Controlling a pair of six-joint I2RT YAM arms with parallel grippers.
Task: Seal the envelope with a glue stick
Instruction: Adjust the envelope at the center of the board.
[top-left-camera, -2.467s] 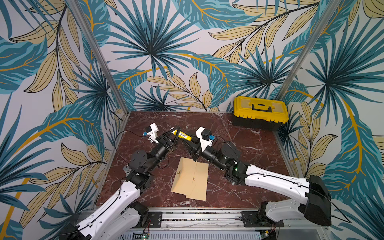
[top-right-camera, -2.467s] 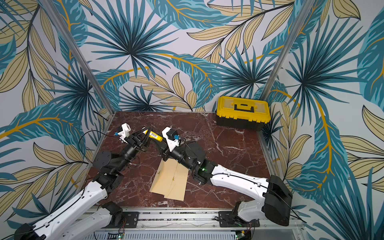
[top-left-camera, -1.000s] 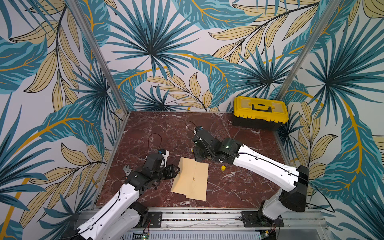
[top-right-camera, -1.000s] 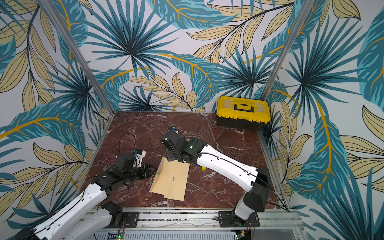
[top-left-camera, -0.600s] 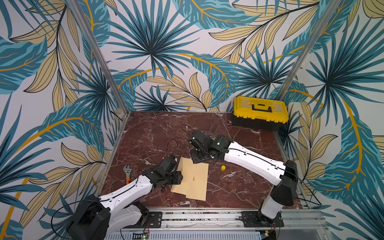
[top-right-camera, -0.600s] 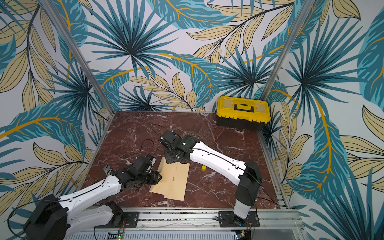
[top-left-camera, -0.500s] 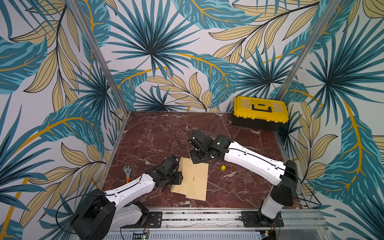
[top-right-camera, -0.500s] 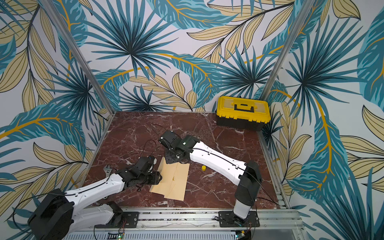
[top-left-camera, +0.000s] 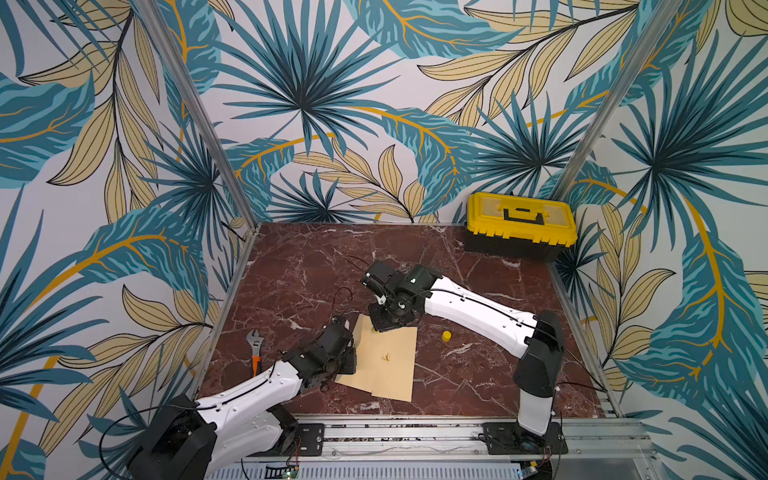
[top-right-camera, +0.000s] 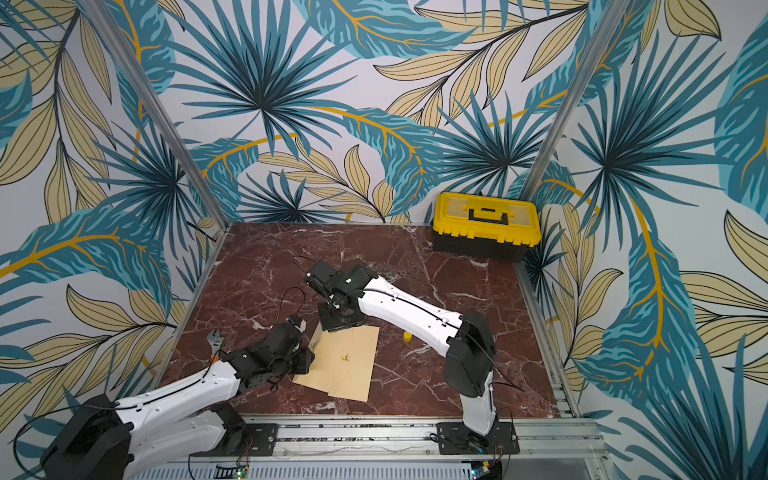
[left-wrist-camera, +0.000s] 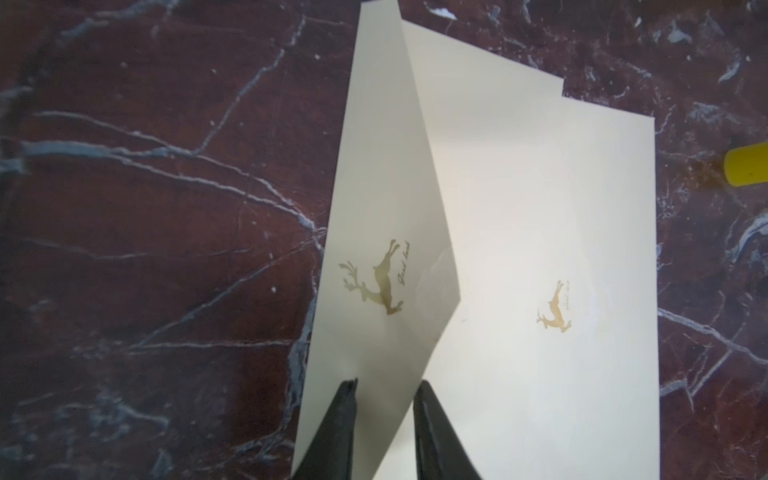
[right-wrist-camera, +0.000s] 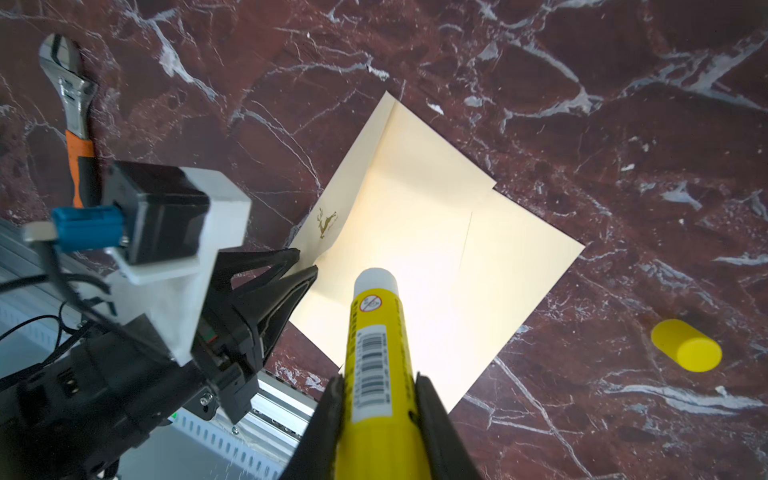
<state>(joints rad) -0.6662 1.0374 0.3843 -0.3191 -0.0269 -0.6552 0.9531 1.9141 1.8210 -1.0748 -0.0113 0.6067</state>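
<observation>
The small bright yellow plastic glue stick (right-wrist-camera: 376, 353) with its barcode label is pinched between the fingers of my right claw (right-wrist-camera: 379, 379). Its bare white tip points out ahead of the claw, over the cream paper envelope (right-wrist-camera: 478, 270). I cannot tell whether it touches the paper. Its round yellow cap (right-wrist-camera: 685, 345) lies on the red marble worktop (top-left-camera: 311, 291), off to one side of that claw and clear of the envelope. My left claw (left-wrist-camera: 384, 384) is at the slanting edge of the raised triangular flap (left-wrist-camera: 374, 187) with its jaws narrowly apart; I cannot tell if it truly grips. By my reckoning, uncapping and opening the flap are done. Spreading glue, folding the flap and pressing it down remain.
</observation>
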